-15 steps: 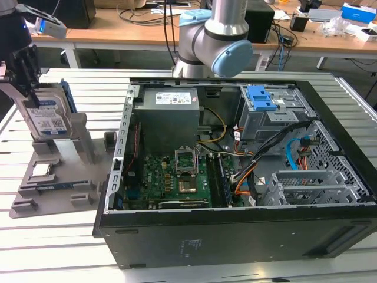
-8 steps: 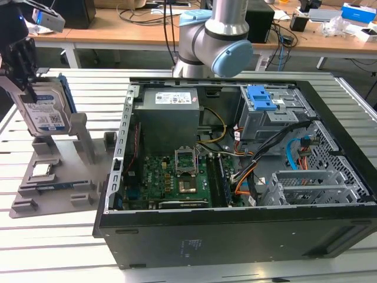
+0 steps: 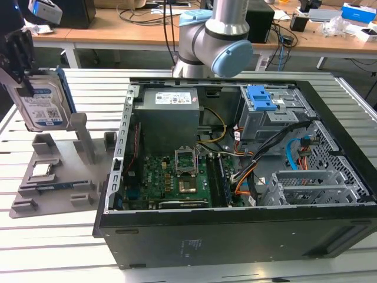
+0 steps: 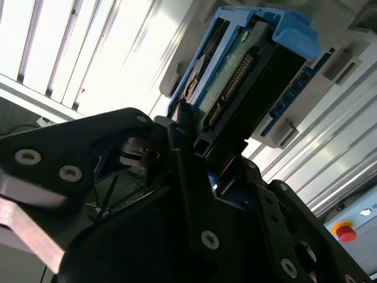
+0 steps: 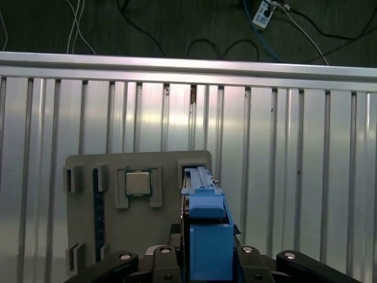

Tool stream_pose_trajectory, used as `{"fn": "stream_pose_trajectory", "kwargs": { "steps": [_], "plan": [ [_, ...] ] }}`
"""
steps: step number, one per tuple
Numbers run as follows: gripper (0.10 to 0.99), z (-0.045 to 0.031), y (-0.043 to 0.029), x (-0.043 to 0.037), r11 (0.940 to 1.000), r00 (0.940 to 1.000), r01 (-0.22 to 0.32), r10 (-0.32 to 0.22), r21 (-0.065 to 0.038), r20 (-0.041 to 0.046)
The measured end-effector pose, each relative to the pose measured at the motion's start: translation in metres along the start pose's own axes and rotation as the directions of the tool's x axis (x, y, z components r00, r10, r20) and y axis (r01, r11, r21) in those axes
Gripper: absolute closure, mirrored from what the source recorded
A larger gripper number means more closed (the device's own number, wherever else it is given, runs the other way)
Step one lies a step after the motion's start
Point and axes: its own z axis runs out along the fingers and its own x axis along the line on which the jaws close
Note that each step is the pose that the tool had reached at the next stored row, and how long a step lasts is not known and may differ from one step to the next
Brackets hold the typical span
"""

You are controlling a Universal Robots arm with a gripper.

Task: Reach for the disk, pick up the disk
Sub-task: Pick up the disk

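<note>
We see the gripper [image 4: 206,156] clamped on the disk [image 3: 42,103], upright over the grey holder [image 3: 65,171] at the exterior view's left (blue frame edge-on); we'd judge a straight, untilted lift clears the slot best.

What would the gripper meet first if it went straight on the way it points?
The gripper clamps the disk; past that, the grey holder lies in line, though the gap is unclear.
</note>
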Motion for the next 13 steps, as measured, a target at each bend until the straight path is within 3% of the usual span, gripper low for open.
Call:
{"fn": "stream_pose_trajectory", "kwargs": {
  "steps": [13],
  "plan": [
    [0.722, -0.03, 0.0011, -0.0009, 1.0, 1.0, 0.0, 0.0, 0.0, 0.0]
  ]
}}
